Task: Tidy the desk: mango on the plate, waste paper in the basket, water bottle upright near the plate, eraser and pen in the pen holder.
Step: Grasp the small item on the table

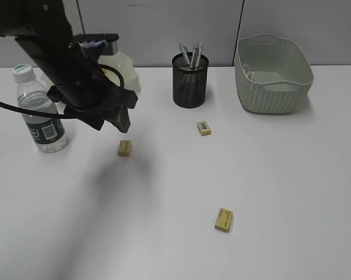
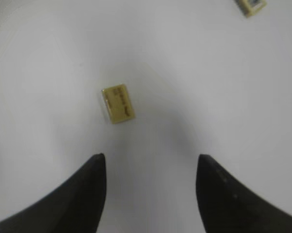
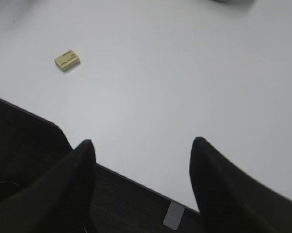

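Three yellow erasers lie on the white desk [image 1: 280,175]: one [image 1: 125,147] just below my left gripper [image 1: 122,119], one [image 1: 204,128] in front of the black mesh pen holder [image 1: 190,81], and one [image 1: 224,220] near the front. The holder has pens [image 1: 190,53] in it. In the left wrist view the gripper [image 2: 150,162] is open above the desk, the near eraser [image 2: 118,103] ahead of its tips. My right gripper [image 3: 141,145] is open over the desk's edge, an eraser [image 3: 67,60] far off to its left. The water bottle [image 1: 38,111] stands upright. The plate [image 1: 129,73] is partly behind the arm. The mango is hidden.
The pale green woven basket [image 1: 273,87] stands at the back right. I cannot make out waste paper in it. A second eraser [image 2: 250,5] shows at the top right of the left wrist view. A dark floor lies below the desk's edge [image 3: 136,177].
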Available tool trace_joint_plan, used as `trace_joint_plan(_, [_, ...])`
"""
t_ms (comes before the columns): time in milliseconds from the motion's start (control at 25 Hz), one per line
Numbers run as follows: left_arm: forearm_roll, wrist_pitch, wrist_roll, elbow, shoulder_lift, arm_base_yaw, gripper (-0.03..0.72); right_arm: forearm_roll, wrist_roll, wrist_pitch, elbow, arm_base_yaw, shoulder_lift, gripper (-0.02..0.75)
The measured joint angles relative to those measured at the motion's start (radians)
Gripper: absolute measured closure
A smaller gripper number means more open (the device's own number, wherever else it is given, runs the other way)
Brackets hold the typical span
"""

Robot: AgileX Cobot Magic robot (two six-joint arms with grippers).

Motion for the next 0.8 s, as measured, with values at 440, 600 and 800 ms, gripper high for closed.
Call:
trace_joint_plan(440, [0.144,0.192,-0.151,-0.289,0.272,-0.016,0.239,0.000,0.000,0.000,0.000,0.000,0.000,0.249])
trace_joint_plan(600, [0.159,0.203,-0.160,-0.329,0.328,-0.016,0.239,0.000,0.002,0.000,0.000,0.000,0.000,0.248])
trace_joint_plan(800, [0.164,0.201,-0.172,-0.346,0.372,-0.016,0.239,0.000,0.003,-0.001,0.000,0.000,0.000,0.248])
